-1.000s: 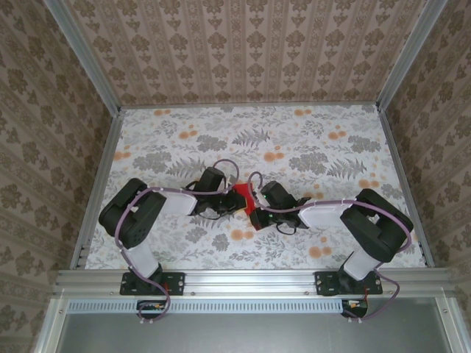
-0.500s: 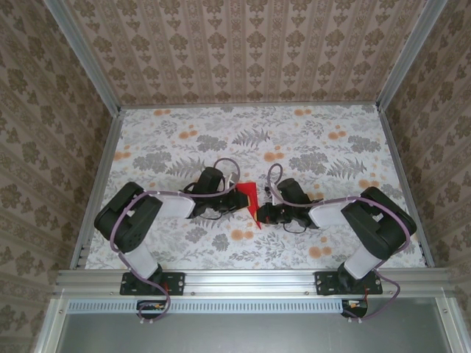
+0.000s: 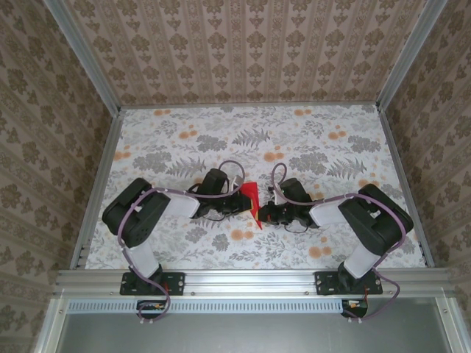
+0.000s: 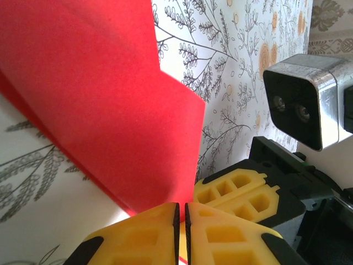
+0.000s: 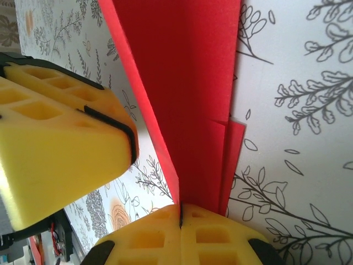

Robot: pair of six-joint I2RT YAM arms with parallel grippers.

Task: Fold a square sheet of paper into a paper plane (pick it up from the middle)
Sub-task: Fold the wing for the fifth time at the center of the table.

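The square sheet of paper (image 3: pixel 254 201) is bright red and folded into a narrow pointed shape, standing on edge between the two arms at the table's middle. My left gripper (image 3: pixel 241 201) is at its left side and my right gripper (image 3: pixel 263 214) at its right. In the left wrist view the red paper (image 4: pixel 110 105) runs down into my slightly open left gripper (image 4: pixel 181 212), with the right gripper's yellow fingers (image 4: pixel 242 193) just beyond. In the right wrist view the creased paper (image 5: pixel 187 83) enters my shut right gripper (image 5: pixel 180 212). The left gripper's finger (image 5: pixel 60 138) sits close beside it.
The floral table cover (image 3: pixel 257 140) stretches far behind the arms. Patterned walls with metal rails (image 3: pixel 99 169) close in the left, right and back sides. A silver camera block (image 4: pixel 300 99) on the right wrist sits near the left gripper.
The right gripper has drawn back to the right, and the red paper now shows as a longer pointed shape. The left arm has shifted slightly.
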